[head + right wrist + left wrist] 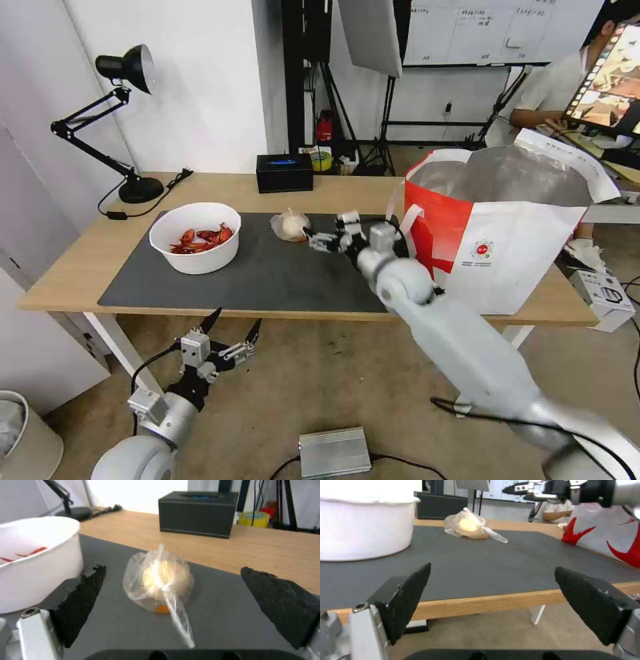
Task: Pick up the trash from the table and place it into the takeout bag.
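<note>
R gripper (312,239): over the dark grey mat (267,280), just beside the knotted clear bag (289,225), on the takeout-bag side of it. Fingers (80,600) spread wide, nothing btwn them; bag sits ahead of the gap in the R wrist view, not touched.
L gripper (233,330): low, in front of the table (80,267) edge, a little above tabletop level, well apart from the trash. Fingers (408,597) released, spread, holding nothing.
Knotted clear bag: lies on the mat, pale yellowish lump inside w/ a bit of orange at the base, twisted tail pointing toward the R gripper.
White bowl (195,238): on the mat's L part, red crayfish shells inside, near the bag but apart.
Takeout bag (507,227): red-and-white, foil-lined, upright at the table's R end, mouth open.
Black box (285,173): on the wood behind the mat.
Desk lamp (120,120): far L back corner.
</note>
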`<state>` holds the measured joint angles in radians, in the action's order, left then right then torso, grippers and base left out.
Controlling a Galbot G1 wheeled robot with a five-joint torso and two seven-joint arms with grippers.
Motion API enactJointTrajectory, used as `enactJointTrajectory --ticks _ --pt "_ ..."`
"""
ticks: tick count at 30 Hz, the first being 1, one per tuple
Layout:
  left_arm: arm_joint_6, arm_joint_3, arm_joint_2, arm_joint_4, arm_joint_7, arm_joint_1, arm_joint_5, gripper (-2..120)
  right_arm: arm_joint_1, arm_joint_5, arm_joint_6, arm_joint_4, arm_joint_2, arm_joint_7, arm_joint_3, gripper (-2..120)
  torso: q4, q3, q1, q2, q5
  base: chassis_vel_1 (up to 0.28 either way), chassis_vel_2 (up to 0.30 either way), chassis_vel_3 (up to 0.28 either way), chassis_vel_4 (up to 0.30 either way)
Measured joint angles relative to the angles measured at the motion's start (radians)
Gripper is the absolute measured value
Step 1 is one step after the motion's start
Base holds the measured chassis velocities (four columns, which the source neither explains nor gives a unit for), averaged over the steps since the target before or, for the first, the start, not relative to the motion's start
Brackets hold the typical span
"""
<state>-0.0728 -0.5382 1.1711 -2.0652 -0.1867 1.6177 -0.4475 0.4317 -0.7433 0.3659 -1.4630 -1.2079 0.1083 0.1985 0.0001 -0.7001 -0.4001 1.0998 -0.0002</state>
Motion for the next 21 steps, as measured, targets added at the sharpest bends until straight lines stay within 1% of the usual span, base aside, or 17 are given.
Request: enactJointTrajectory --ticks 1,3,7,9,10,12,14,15,17,18,20,21 --pt "0.0 0.0 0.0 0.0 0.0 0.0 0.0 100 0.0 0.0 0.0 0.0 0.0 0.0 0.0 100 0.0 0.0 0.0 0.0 0.0 0.0 0.0 0.0 0.0" --pt "0.0 -0.001 0.002 0.0 0.0 0.002 0.0 100 -0.049 -0.011 0.052 0.057 -0.03 0.004 0.018 100 -0.0001 0.0 0.0 0.0 0.0001 0.0 0.0 0.0 0.0" --pt "0.0 0.0 0.004 0.002 0.0 0.001 0.001 100 -0.082 -0.014 0.072 0.102 -0.054 0.003 0.027 100 -0.0002 0.0 0.0 0.0 0.0001 0.0 0.0 0.0 0.0" --pt "0.0 0.001 0.006 0.005 0.0 -0.001 0.001 100 -0.116 -0.02 0.085 0.16 -0.082 -0.003 0.034 100 -0.0001 0.0 0.0 0.0 0.0001 0.0 0.0 0.0 0.0" --pt "0.0 0.002 0.007 0.006 0.0 -0.001 0.002 100 -0.134 -0.021 0.088 0.193 -0.096 -0.01 0.035 100 -0.0002 0.0 0.0 0.0 0.0 0.0 0.0 0.0 0.0" --pt "0.0 0.002 0.007 0.006 0.0 -0.001 0.002 100 -0.145 -0.021 0.089 0.215 -0.106 -0.016 0.036 100 -0.0002 0.0 0.0 0.0 0.0 0.0 0.0 0.0 0.0" --pt "-0.001 0.003 0.009 0.006 -0.001 -0.001 0.002 100 -0.189 -0.013 0.09 0.299 -0.146 -0.036 0.038 100 -0.0002 0.0 0.0 0.0 0.0 0.0 0.0 0.0 0.0" --pt "-0.001 0.003 0.009 0.006 -0.001 -0.001 0.002 100 -0.189 -0.013 0.09 0.299 -0.146 -0.036 0.038 100 -0.0002 0.0 0.0 0.0 0.0 0.0 0.0 0.0 0.0" --pt "-0.002 0.003 0.009 0.006 -0.001 0.0 0.003 100 -0.213 -0.003 0.089 0.35 -0.172 -0.057 0.038 100 -0.0001 0.0 0.0 0.0 0.0 0.0 0.0 0.0 0.0" --pt "-0.002 0.003 0.009 0.006 -0.001 0.0 0.003 100 -0.213 -0.003 0.089 0.35 -0.172 -0.057 0.038 100 -0.0001 0.0 0.0 0.0 0.0 0.0 0.0 0.0 0.0" --pt "-0.003 0.002 0.009 0.006 -0.002 0.001 0.003 100 -0.241 0.015 0.086 0.416 -0.206 -0.095 0.038 100 -0.0002 0.0 0.0 0.0 0.0 0.0 0.0 0.0 0.0" --pt "-0.003 0.002 0.009 0.006 -0.002 0.001 0.003 100 -0.241 0.015 0.086 0.416 -0.206 -0.095 0.038 100 -0.0002 0.0 0.0 0.0 0.0 0.0 0.0 0.0 0.0"
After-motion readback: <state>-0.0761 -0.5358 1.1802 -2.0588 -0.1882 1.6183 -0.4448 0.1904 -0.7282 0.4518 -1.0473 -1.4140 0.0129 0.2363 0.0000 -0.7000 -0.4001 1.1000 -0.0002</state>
